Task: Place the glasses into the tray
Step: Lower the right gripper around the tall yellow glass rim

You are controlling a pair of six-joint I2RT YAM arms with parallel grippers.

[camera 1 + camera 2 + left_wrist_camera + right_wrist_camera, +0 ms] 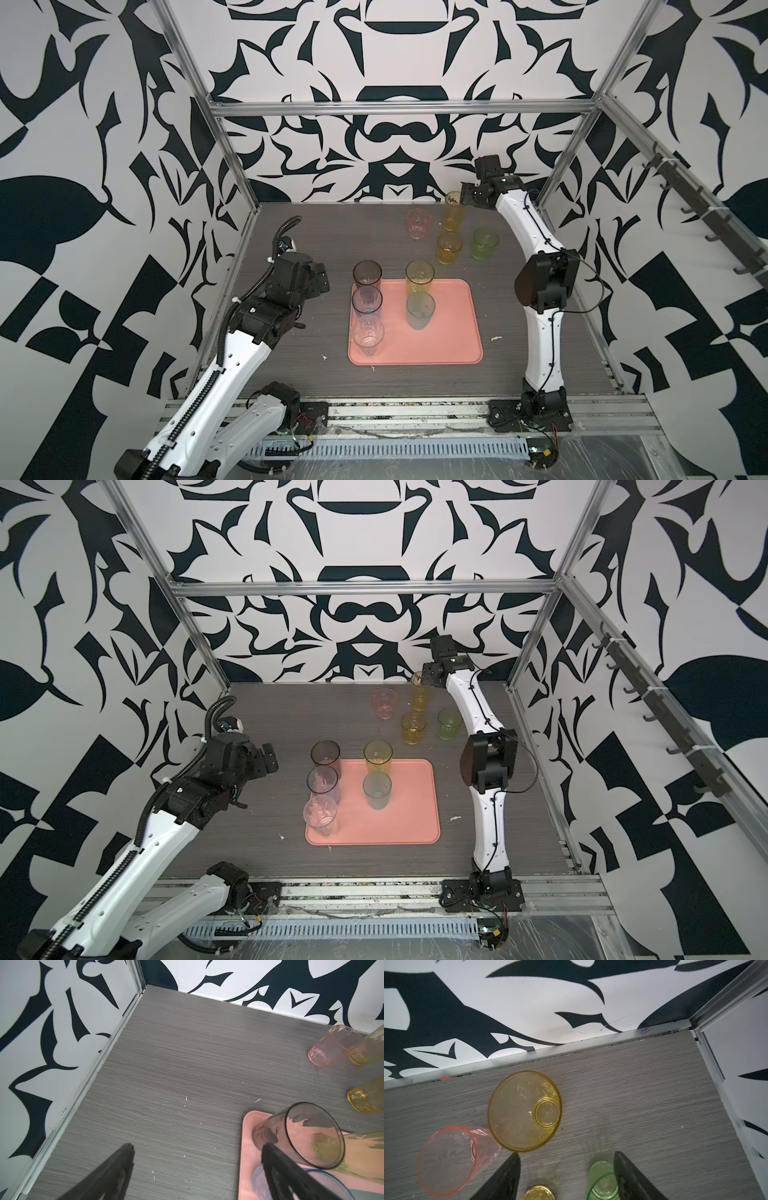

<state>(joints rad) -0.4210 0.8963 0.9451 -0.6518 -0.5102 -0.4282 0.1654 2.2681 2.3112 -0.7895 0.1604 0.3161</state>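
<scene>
Black-white patterned walls, grey woodgrain tabletop

Both top views: high over the near edge, tilted down, nearly identical, taking in the whole grey wood-grain tabletop. Left wrist view: close behind the left pincer, low over the table, flat salmon-pink tray beside one tip. Right wrist view: close behind the right pincer, facing the black-and-white patterned back wall. Both wrist views share the short pink translucent tumbler.
</scene>
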